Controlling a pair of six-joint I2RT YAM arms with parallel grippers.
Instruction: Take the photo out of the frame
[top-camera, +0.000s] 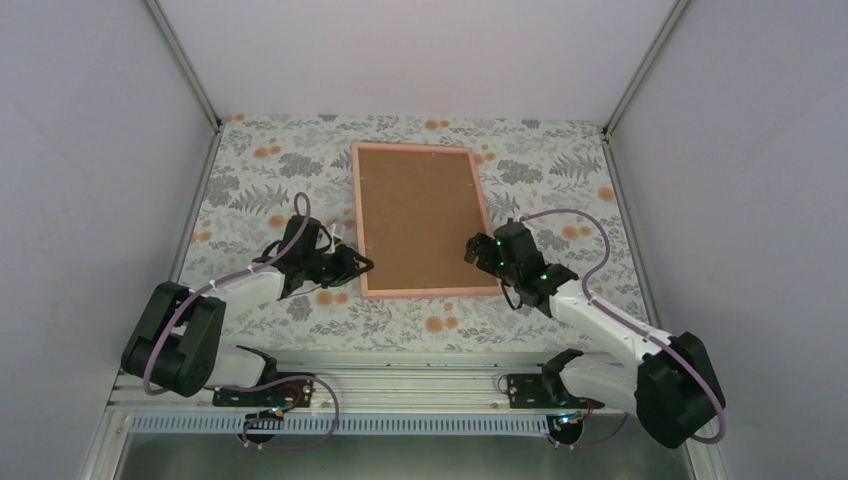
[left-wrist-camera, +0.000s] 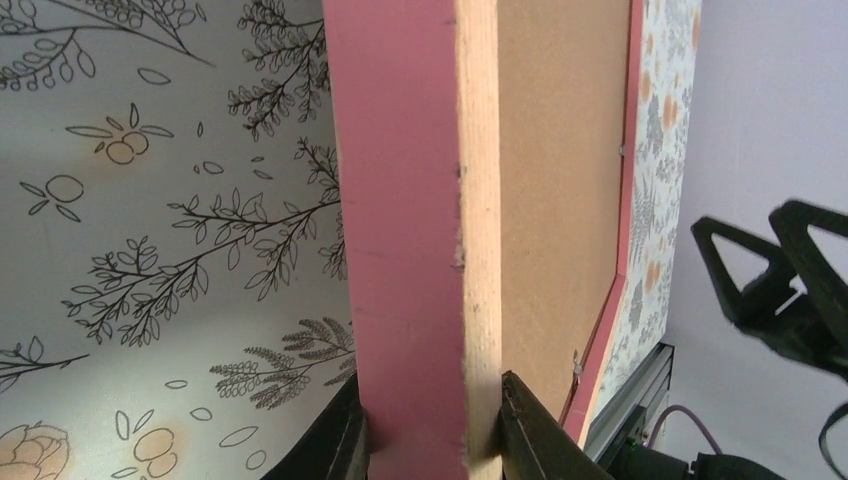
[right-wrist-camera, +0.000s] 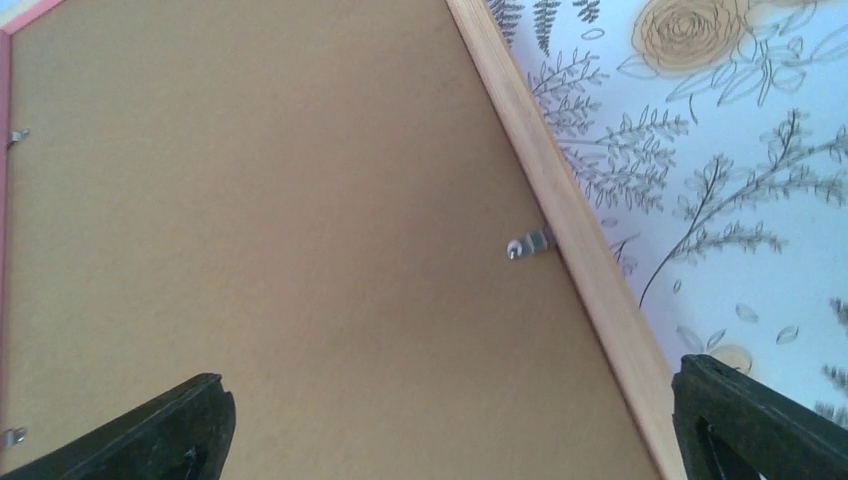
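Photo is out of sight: the frame (top-camera: 430, 292) lies flat on the floral table (top-camera: 560, 180), brown backing (top-camera: 420, 215) up. Left tool (left-wrist-camera: 432, 440) pinches the frame's left rail close to its near corner. Right tool (right-wrist-camera: 450, 420) is spread wide at the right rail, one finger over the backing, the other over the table, near a metal clip (right-wrist-camera: 530, 244).

A pink-edged picture frame (top-camera: 430, 292) lies face down on the bench (top-camera: 260, 190). Its brown backing board (top-camera: 420, 215) faces up, held by metal clips (right-wrist-camera: 528, 244). The photo is hidden
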